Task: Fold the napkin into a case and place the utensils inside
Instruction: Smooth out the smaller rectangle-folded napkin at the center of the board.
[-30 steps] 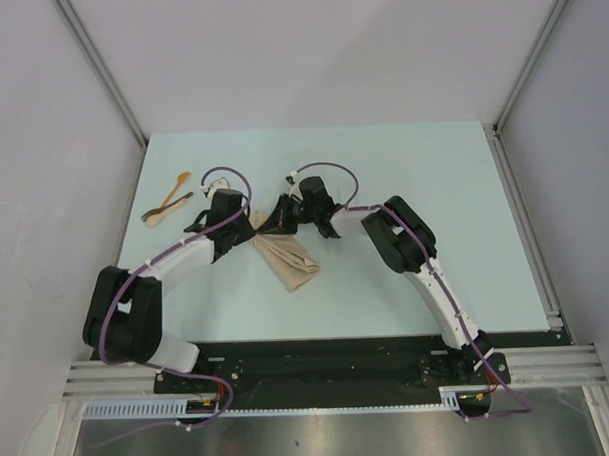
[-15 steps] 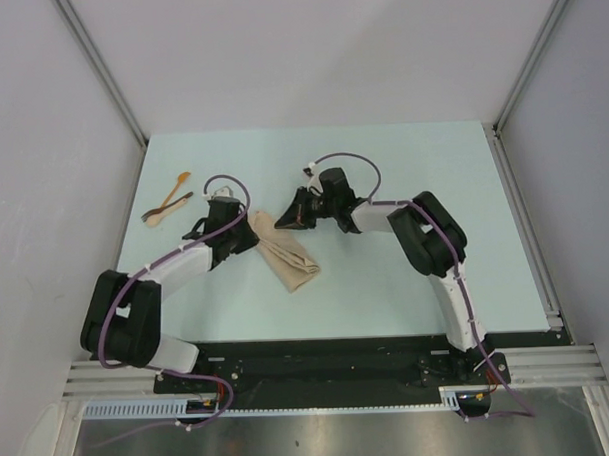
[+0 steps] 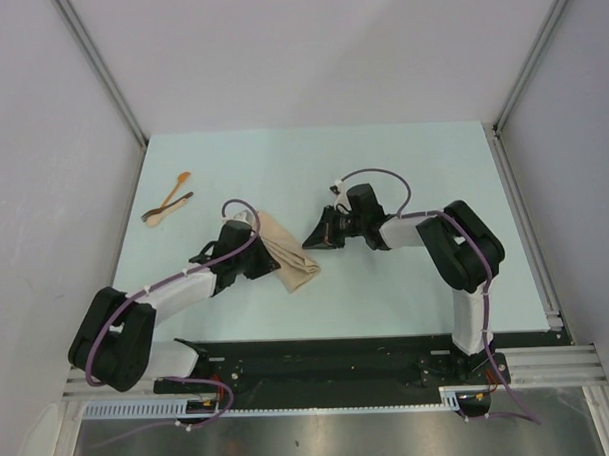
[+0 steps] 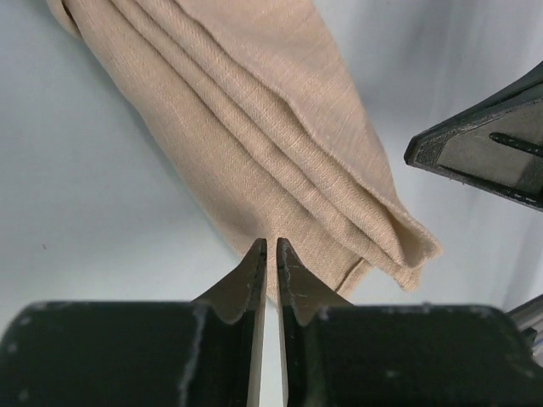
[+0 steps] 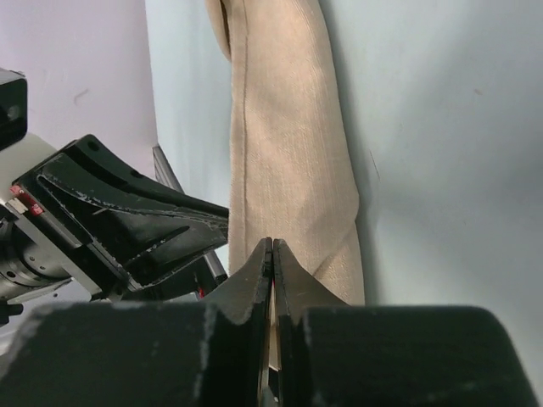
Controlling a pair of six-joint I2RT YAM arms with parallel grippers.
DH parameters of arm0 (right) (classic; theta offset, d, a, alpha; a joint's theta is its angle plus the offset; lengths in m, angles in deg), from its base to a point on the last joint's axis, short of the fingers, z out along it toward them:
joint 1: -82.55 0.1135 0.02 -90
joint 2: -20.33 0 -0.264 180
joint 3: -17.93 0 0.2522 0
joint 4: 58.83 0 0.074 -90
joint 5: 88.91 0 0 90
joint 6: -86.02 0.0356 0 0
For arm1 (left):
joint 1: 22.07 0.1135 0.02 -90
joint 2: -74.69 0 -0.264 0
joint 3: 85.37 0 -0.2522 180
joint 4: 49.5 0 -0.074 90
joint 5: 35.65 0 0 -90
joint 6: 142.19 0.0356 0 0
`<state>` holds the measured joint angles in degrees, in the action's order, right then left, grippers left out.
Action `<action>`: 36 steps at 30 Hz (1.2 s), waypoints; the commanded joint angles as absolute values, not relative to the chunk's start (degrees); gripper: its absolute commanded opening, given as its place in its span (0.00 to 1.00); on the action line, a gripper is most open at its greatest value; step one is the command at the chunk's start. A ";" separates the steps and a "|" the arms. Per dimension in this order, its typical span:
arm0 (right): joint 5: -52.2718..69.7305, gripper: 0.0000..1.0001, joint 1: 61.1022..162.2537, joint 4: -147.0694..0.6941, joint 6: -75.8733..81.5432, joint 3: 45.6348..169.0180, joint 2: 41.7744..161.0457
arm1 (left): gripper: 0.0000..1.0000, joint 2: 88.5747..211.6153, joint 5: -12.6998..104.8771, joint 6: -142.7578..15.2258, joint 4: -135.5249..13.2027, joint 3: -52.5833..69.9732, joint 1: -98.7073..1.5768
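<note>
The napkin (image 3: pixel 296 260) lies folded into a narrow beige strip with several stacked layers (image 4: pixel 254 127), running diagonally at mid-table; this is the case shape (image 5: pixel 284 144). My left gripper (image 3: pixel 268 262) (image 4: pixel 271 243) sits at the strip's left edge, jaws all but together with only a thin slit, nothing between them. My right gripper (image 3: pixel 313 240) (image 5: pixel 272 242) hovers just right of the strip, shut and empty. The utensils lie crossed at the far left: a light orange spoon (image 3: pixel 179 185) and a darker brown piece (image 3: pixel 181 199), apart from both grippers.
The pale green table (image 3: pixel 422 164) is bounded by grey walls and metal rails. The right gripper's black finger (image 4: pixel 492 153) shows at the right of the left wrist view. The left gripper's body (image 5: pixel 127 220) fills the left of the right wrist view.
Both grippers have left the napkin's far end. The right one has pulled back to the right. The left one has slid down along the strip's left side, its jaws narrowing.
</note>
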<state>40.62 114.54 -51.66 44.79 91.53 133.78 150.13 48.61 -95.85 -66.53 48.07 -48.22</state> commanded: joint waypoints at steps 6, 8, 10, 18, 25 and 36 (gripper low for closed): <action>40.81 0.06 114.81 -44.74 45.24 86.80 132.04 | 0.10 154.05 46.79 -100.17 -59.31 49.58 -50.80; 41.08 0.05 115.24 -42.98 46.29 85.84 132.30 | 0.09 155.19 46.88 -100.35 -58.96 49.75 -50.98; 41.17 0.05 115.68 -42.27 46.73 85.48 132.21 | 0.09 155.37 47.40 -100.53 -58.70 50.27 -51.24; 39.94 0.05 119.11 -38.23 50.15 83.20 132.04 | 0.08 155.37 50.39 -101.32 -57.82 51.95 -53.00; 37.66 0.04 122.01 -35.33 52.71 81.70 133.18 | 0.07 156.60 51.45 -102.46 -56.41 52.56 -54.76; 34.40 0.04 124.65 -32.77 54.47 80.73 134.94 | 0.08 154.86 52.06 -104.39 -55.09 53.79 -57.75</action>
<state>35.50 123.72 -35.75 54.59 80.86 134.35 156.44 51.74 -103.19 -54.93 52.79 -56.89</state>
